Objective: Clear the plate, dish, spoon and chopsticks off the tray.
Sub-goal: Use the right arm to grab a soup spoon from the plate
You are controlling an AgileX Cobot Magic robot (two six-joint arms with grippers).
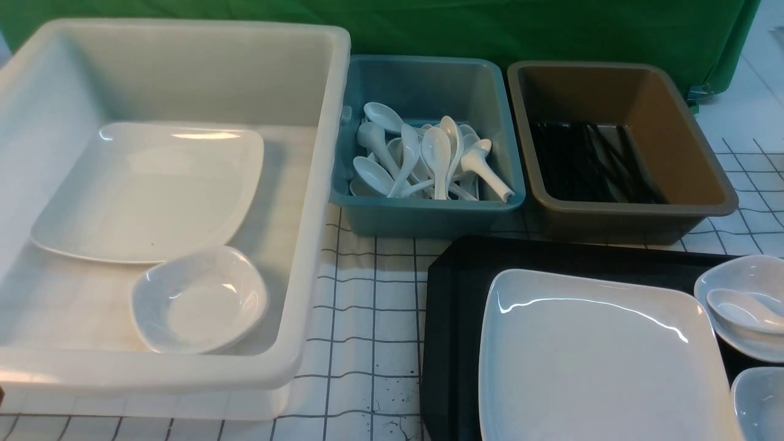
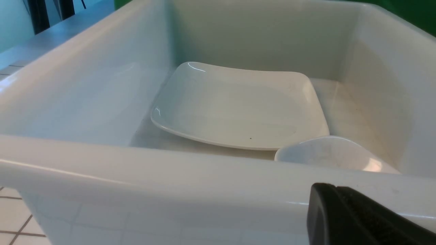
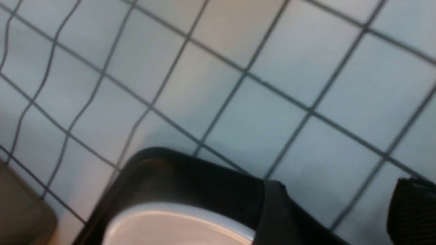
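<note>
On the tray (image 1: 453,318), the plate (image 1: 594,361) fills the middle; the spoon (image 1: 744,309) lies in a dish (image 1: 735,269) at its right edge. The right fingers (image 3: 276,217) stand apart by a tray corner, open bench (image 3: 238,102) beyond. The left fingers (image 2: 347,217) are not apart.

Black tray (image 1: 453,318), white plate (image 1: 588,361), white tub (image 1: 184,67), teal bin (image 1: 422,79), brown tub (image 1: 612,86) — white cloth (image 1: 367,294), dark grid lines.

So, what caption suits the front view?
A black tray holds a plate, dish and spoon; behind, a blue bin of spoons and a brown bin of chopsticks.
</note>
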